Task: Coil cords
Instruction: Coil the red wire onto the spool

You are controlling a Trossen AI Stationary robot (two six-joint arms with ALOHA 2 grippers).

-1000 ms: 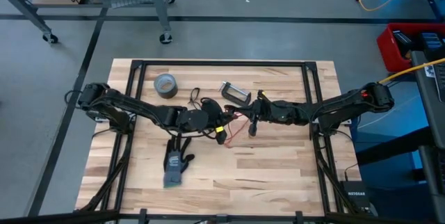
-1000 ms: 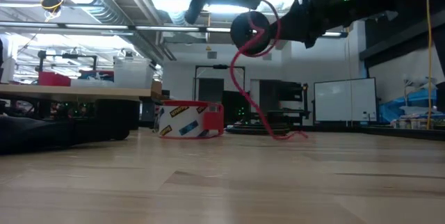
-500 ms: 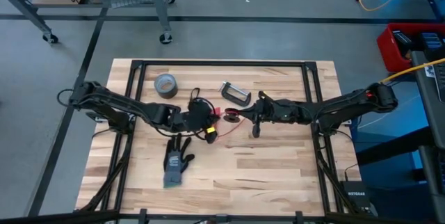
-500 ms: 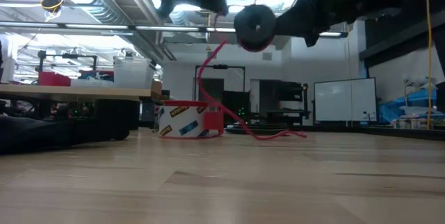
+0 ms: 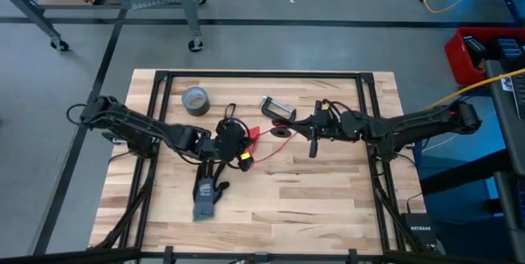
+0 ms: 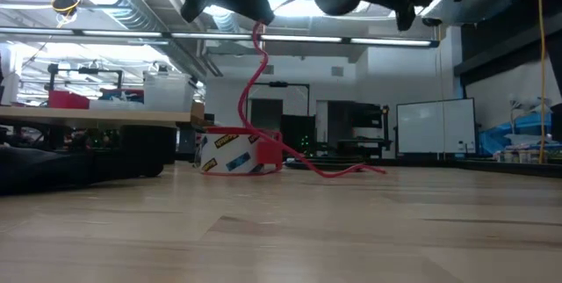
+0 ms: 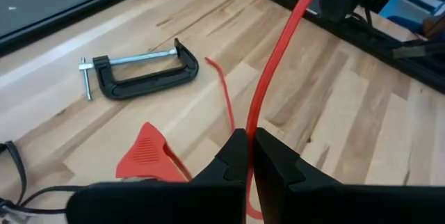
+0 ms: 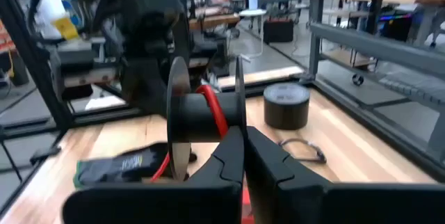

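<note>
1. The wooden table (image 5: 312, 190) carries both dark arms, which reach in from either side and nearly meet at its middle.
2. A grey-and-black glove (image 5: 209, 192) lies flat just nearer the front edge than the left arm's wrist; print shows on it in the right wrist view but is too blurred to read.
3. A grey duct-tape roll (image 5: 195, 99) sits toward the far left of the table.
4. A red-edged tape ring (image 6: 239, 152) stands on the wood in the low view; its white side carries dark and blue lettering (not legible).
5. A black C-clamp (image 7: 142, 76) lies flat on the planks, its screw end pointing away from the red cord.
6. The left gripper (image 7: 249, 156) has its fingers pinched tight on the red cord (image 7: 278, 57), a thin, smooth wire that rises from the table in a wavy line.
7. The right gripper (image 8: 242, 151) is closed on a black spool (image 8: 201, 116), around whose hub a single red strand passes.
8. A black cord (image 5: 229, 115) sits in a small loop just beyond the left gripper.
</note>
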